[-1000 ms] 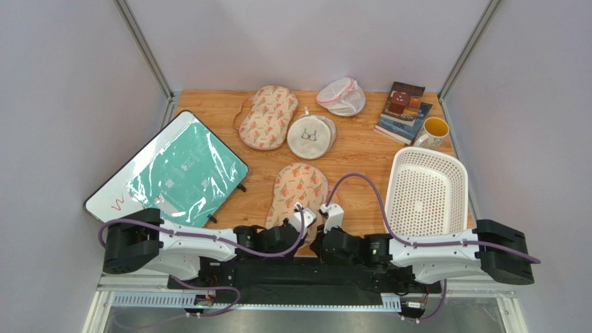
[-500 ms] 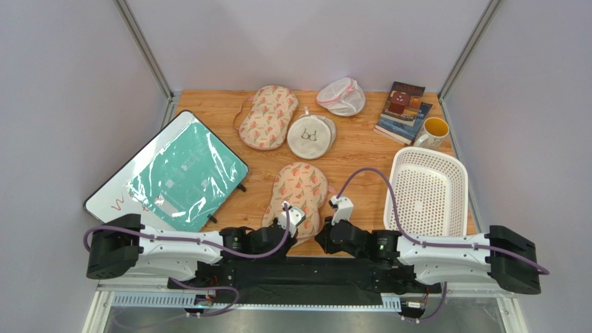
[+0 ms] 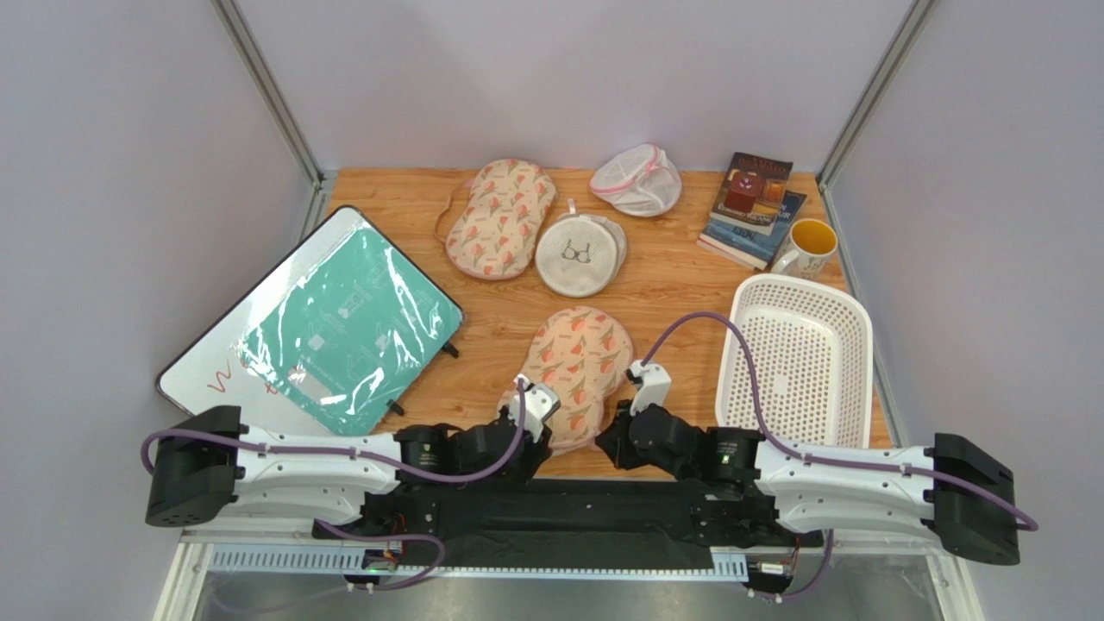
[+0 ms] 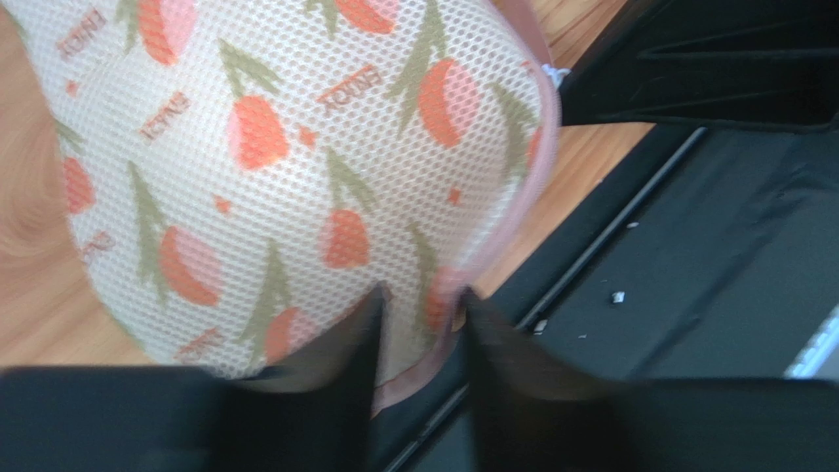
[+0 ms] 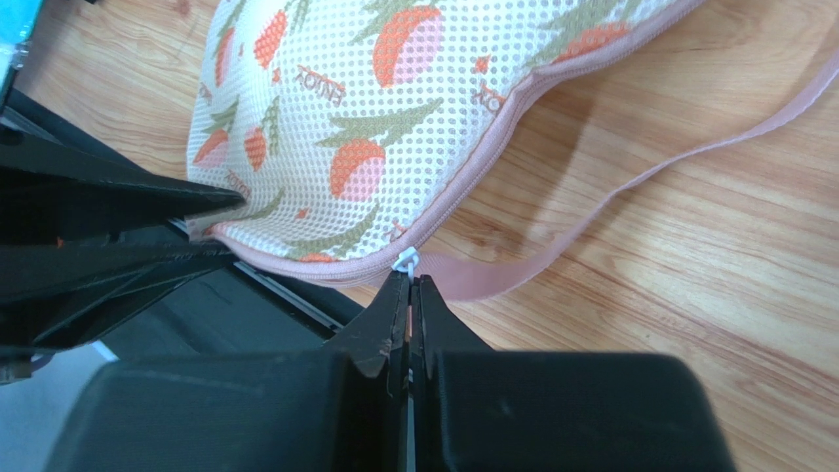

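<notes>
A mesh pouch (image 3: 579,365) printed with orange fruit and edged in pink lies near the table's front edge. My left gripper (image 3: 534,412) is open around its near rim: in the left wrist view the pink-edged pouch (image 4: 295,167) sits between the two dark fingers (image 4: 345,344) of the gripper (image 4: 419,307). My right gripper (image 3: 638,399) is at the pouch's right side. In the right wrist view the gripper (image 5: 409,282) is shut on the small white zipper pull (image 5: 406,261) on the pouch's (image 5: 374,108) pink zipper. A pink strap (image 5: 640,172) trails across the wood.
A white perforated basket (image 3: 849,324) stands at the right. A yellow mug (image 3: 810,242) and books (image 3: 752,205) lie behind it. Farther back are a second printed pouch (image 3: 499,216), a round white pouch (image 3: 579,254) and a white mesh bag (image 3: 638,179). A whiteboard with a green sheet (image 3: 331,324) lies left.
Both arms have moved apart. The pouch has shifted a little right.
</notes>
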`<move>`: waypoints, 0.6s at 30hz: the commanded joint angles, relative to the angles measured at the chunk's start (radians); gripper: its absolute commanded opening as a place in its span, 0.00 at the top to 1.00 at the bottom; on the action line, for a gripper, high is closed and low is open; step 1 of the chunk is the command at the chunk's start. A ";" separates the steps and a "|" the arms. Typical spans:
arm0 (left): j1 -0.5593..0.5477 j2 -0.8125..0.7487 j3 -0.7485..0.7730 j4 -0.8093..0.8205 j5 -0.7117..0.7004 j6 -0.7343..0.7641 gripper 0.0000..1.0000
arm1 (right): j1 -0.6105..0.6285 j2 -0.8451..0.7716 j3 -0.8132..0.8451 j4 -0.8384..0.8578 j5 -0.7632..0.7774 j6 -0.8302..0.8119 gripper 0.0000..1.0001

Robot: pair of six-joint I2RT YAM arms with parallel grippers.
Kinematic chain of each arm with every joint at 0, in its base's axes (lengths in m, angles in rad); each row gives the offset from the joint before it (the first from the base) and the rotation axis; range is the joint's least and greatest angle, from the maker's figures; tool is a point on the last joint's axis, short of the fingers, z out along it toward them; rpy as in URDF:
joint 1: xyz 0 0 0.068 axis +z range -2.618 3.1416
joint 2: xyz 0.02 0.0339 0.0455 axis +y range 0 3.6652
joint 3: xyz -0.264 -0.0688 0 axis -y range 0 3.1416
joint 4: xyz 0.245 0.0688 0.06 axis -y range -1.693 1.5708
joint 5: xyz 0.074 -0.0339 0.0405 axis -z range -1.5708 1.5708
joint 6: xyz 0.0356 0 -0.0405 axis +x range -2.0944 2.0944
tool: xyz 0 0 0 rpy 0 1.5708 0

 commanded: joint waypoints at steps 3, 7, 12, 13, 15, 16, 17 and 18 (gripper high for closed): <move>-0.013 0.000 0.081 -0.064 0.000 0.020 0.31 | -0.007 0.033 0.002 0.025 -0.009 -0.012 1.00; -0.030 0.029 0.146 -0.049 0.010 0.052 0.28 | 0.008 0.070 0.009 0.063 -0.021 -0.007 1.00; -0.036 0.114 0.189 -0.012 0.023 0.065 0.27 | 0.043 0.119 0.028 0.097 -0.024 0.003 1.00; -0.036 0.143 0.190 -0.006 0.029 0.065 0.27 | 0.048 0.124 0.032 0.105 -0.024 0.005 1.00; -0.039 0.169 0.190 0.003 0.033 0.060 0.27 | 0.059 0.139 0.042 0.108 -0.023 0.008 1.00; -0.039 0.189 0.189 0.002 0.033 0.055 0.27 | 0.063 0.144 0.045 0.109 -0.024 0.008 1.00; -0.039 0.197 0.186 0.034 0.033 0.049 0.27 | 0.069 0.150 0.048 0.109 -0.023 0.008 1.00; -0.039 0.203 0.181 0.037 0.033 0.046 0.27 | 0.072 0.152 0.053 0.109 -0.023 0.008 1.00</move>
